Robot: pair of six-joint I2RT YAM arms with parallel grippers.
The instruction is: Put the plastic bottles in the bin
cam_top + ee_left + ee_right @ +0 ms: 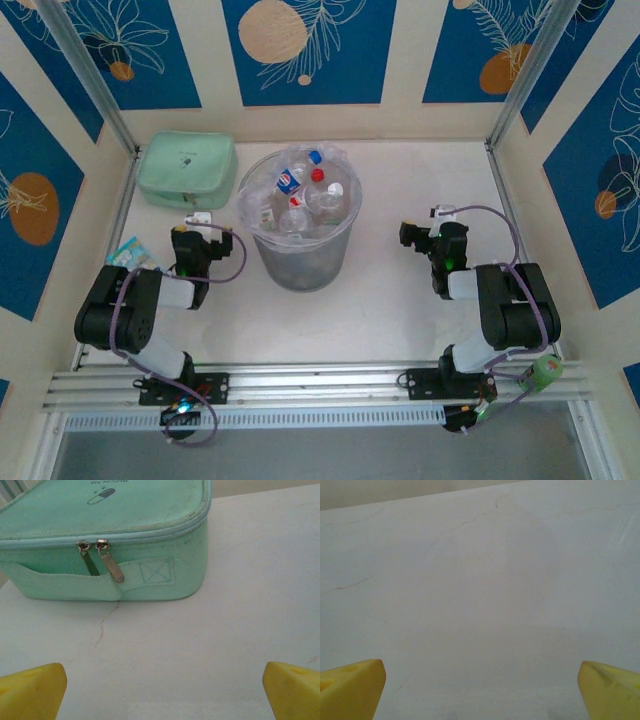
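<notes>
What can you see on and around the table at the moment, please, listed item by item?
plastic bottles: several, exact count unclear; clear with red and blue caps; piled inside the bin
bin: one; translucent grey; middle of the table
zip pouch: one; mint green; back left, beside the bin
small packet: one; teal and white; left edge, next to the left arm
roll: one; green, possibly tape; by the right arm's base
table: one; white with hairline cracks
left gripper: one; yellow-tipped, open; facing the pouch
right gripper: one; yellow-tipped, open; over bare table
</notes>
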